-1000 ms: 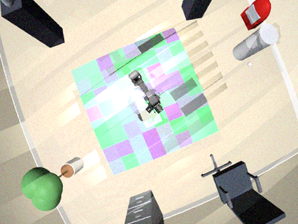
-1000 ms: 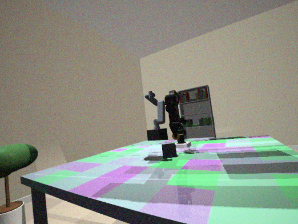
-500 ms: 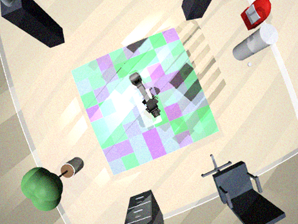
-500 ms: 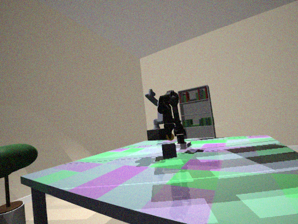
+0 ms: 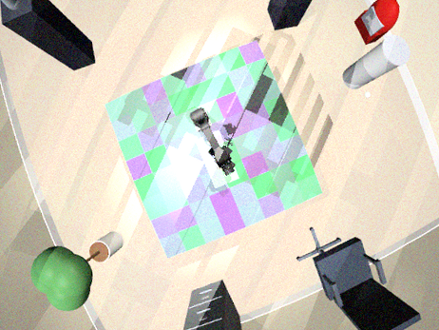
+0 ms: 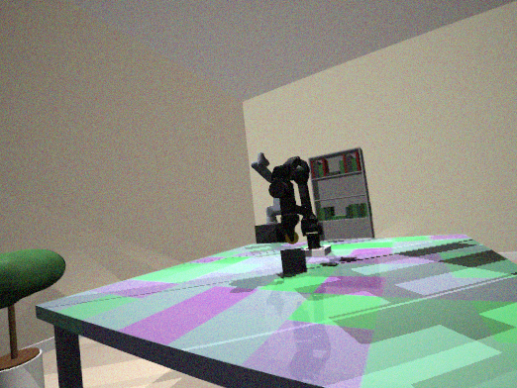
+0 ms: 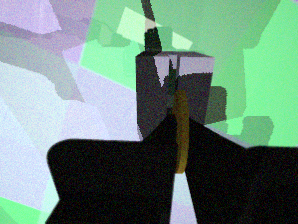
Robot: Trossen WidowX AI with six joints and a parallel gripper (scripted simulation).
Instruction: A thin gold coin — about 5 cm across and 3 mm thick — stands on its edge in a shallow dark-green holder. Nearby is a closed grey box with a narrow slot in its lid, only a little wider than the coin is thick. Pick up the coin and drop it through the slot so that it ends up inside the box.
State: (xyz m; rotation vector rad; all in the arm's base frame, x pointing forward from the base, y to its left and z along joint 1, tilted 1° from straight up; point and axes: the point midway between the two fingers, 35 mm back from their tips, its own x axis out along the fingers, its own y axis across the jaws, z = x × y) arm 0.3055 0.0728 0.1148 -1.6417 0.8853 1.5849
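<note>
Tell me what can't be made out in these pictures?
- Part of the grey box: wrist view, the black gripper fingers cover it.
- Coin and box: top view, too small, under the arm.
- Dark-green holder: no view shows it clearly.
- Gap between coin and lid: exterior view too distant and grainy.
</note>
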